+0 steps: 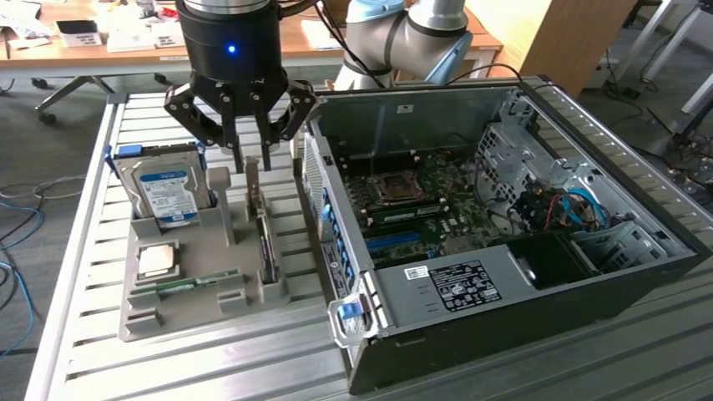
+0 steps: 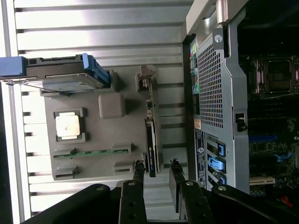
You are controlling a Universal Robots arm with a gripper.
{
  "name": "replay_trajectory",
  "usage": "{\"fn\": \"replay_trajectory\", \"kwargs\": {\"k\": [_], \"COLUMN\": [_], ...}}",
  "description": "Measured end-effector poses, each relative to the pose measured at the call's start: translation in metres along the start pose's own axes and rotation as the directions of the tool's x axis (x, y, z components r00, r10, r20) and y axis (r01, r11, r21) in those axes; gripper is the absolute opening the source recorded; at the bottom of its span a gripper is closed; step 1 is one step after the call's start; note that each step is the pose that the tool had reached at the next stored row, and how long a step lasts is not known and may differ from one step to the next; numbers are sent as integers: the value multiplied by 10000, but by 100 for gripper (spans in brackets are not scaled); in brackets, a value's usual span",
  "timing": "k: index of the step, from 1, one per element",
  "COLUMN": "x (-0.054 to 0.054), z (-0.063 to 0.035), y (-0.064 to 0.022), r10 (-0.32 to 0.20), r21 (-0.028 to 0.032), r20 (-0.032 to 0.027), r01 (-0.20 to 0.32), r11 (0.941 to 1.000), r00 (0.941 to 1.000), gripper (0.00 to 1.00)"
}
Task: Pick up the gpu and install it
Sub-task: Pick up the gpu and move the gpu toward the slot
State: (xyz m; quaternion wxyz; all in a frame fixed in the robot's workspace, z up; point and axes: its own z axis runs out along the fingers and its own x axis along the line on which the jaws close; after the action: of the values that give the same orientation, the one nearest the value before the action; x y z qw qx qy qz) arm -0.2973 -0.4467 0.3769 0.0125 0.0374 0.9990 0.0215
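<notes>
**Q:** Which step is in hand?

**A:** The approach to the pick. On the worktop (image 1: 89,334), the open computer case (image 1: 624,276) stands just beside the gripper (image 2: 156,168). The grey holder (image 1: 167,313) lies beneath it, with the gpu (image 2: 150,149) on edge in its slot, not yet lifted. The gripper's fingers are apart, one on either side of the card's end, and neither appears to touch it.

**Q:** What does a grasp call for?

**A:** Probably a centred, straight descent. Room is tight: the case wall is on one side and the hard drive (image 1: 167,188) on the other. Above is free.
</notes>
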Motion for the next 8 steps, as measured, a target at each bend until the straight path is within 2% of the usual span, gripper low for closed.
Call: {"fn": "replay_trajectory", "kwargs": {"k": [8], "x": [1], "z": [25], "y": [-1], "r10": [-1], "r21": [-2], "r20": [1], "r01": [1], "r11": [10000], "r00": [10000], "gripper": [36]}}
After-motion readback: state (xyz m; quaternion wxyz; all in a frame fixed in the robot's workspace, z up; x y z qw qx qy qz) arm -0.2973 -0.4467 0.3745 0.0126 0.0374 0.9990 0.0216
